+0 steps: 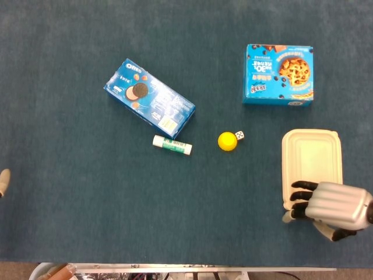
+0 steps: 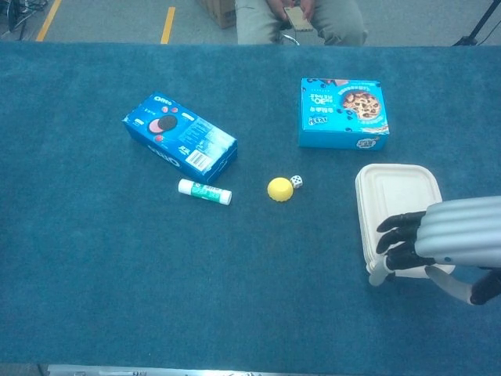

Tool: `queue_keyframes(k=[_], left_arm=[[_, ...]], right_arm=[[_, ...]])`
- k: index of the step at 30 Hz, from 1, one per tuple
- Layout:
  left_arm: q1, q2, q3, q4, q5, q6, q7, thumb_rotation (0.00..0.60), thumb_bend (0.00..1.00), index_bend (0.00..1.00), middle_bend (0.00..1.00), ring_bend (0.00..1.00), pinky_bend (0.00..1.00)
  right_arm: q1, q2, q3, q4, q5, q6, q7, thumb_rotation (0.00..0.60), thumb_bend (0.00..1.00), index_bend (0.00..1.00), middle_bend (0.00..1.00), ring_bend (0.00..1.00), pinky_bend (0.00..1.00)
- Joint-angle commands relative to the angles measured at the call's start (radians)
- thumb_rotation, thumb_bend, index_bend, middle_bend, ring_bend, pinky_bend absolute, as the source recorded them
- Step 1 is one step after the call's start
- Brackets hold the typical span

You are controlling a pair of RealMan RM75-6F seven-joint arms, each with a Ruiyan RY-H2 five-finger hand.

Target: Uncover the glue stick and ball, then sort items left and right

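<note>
The green-and-white glue stick (image 1: 172, 144) (image 2: 204, 191) lies uncovered near the table's middle, just below the Oreo box (image 1: 149, 97) (image 2: 179, 138). To its right sits the yellow ball (image 1: 227, 141) (image 2: 279, 189), with a small white die (image 1: 239, 135) (image 2: 297, 181) beside it. My right hand (image 1: 333, 205) (image 2: 450, 244) hangs over the near end of the white lidded container (image 1: 312, 157) (image 2: 395, 200), fingers apart and holding nothing. Only a pale tip of my left hand (image 1: 3, 182) shows at the left edge of the head view.
A blue chocolate-chip cookie box (image 1: 280, 74) (image 2: 342, 113) lies flat at the back right, beyond the container. A seated person (image 2: 301, 19) is behind the table's far edge. Bare blue cloth (image 1: 87, 198) covers the left and front.
</note>
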Motion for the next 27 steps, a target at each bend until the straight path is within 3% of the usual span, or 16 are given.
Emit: queue_keyframes(k=[1, 9, 11, 14, 16, 19, 22, 27], left_arm=[[-0.009, -0.005, -0.003, -0.002, -0.001, -0.01, 0.005, 0.6, 0.34, 0.25, 0.13, 0.04, 0.04], [-0.021, -0.011, -0.002, 0.002, -0.003, -0.021, 0.002, 0.6, 0.34, 0.26, 0.13, 0.04, 0.04], [-0.021, -0.011, -0.002, 0.004, -0.003, -0.019, -0.001, 0.6, 0.34, 0.26, 0.13, 0.04, 0.04], [-0.019, -0.011, 0.0, 0.007, -0.004, -0.015, -0.006, 0.6, 0.34, 0.26, 0.13, 0.04, 0.04], [-0.018, -0.01, 0.002, 0.01, -0.002, -0.012, -0.01, 0.6, 0.34, 0.26, 0.13, 0.04, 0.04], [-0.018, -0.009, 0.003, 0.014, -0.002, -0.009, -0.016, 0.6, 0.34, 0.25, 0.13, 0.04, 0.04], [-0.02, -0.009, 0.003, 0.018, -0.002, -0.011, -0.021, 0.6, 0.34, 0.25, 0.13, 0.04, 0.04], [-0.025, -0.007, 0.003, 0.023, -0.005, -0.015, -0.029, 0.6, 0.34, 0.25, 0.13, 0.04, 0.04]], right_arm=[[-0.01, 0.004, -0.007, 0.007, -0.002, 0.004, -0.009, 0.469, 0.82, 0.21, 0.31, 0.15, 0.05], [-0.056, 0.007, 0.022, 0.018, 0.043, 0.004, -0.106, 0.469, 0.82, 0.21, 0.31, 0.15, 0.01], [-0.069, 0.006, 0.036, 0.021, 0.059, 0.002, -0.136, 0.463, 0.78, 0.2, 0.31, 0.15, 0.01], [-0.1, -0.001, 0.067, 0.027, 0.093, 0.007, -0.209, 0.45, 0.53, 0.21, 0.31, 0.15, 0.01], [-0.13, -0.01, 0.09, 0.031, 0.119, 0.021, -0.264, 0.448, 0.29, 0.21, 0.31, 0.14, 0.01], [-0.18, -0.026, 0.126, 0.04, 0.156, 0.049, -0.36, 0.449, 0.08, 0.21, 0.28, 0.11, 0.01], [-0.23, -0.048, 0.158, 0.041, 0.201, 0.079, -0.437, 0.448, 0.0, 0.2, 0.22, 0.08, 0.0], [-0.29, -0.078, 0.206, 0.035, 0.258, 0.119, -0.543, 0.448, 0.0, 0.09, 0.14, 0.03, 0.0]])
